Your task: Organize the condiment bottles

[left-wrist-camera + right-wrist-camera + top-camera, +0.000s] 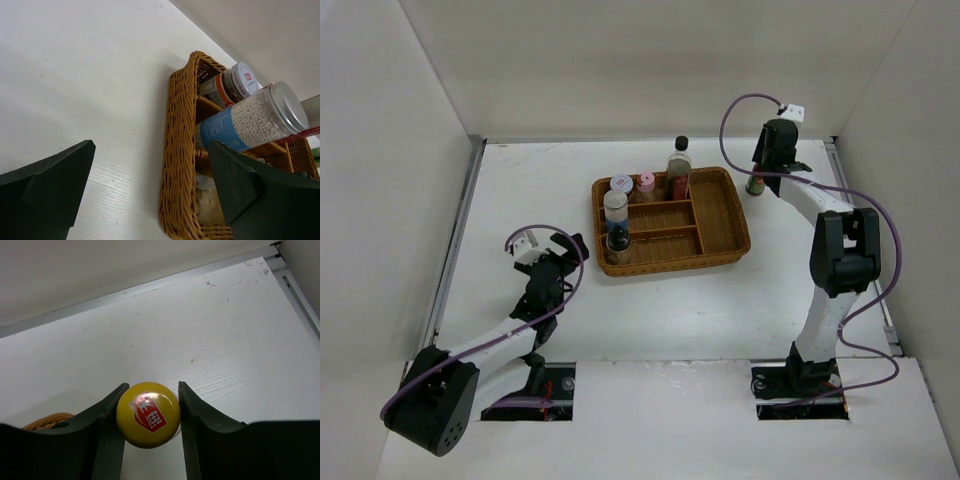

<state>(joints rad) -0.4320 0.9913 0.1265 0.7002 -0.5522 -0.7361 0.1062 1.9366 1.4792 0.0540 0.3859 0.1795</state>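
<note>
Gripping a yellow-capped bottle (148, 415) is the right gripper (151, 390); left gripper (150, 147) gapes wide.

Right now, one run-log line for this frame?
left gripper open, empty, left of wicker tray | right gripper shut on yellow-capped bottle, right of tray | other bottles in tray

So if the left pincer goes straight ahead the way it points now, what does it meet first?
Probably the side wall of the wicker tray, with the white-bead jar just behind it. The open left pincer has only bare table before that; depth is unclear.
</note>
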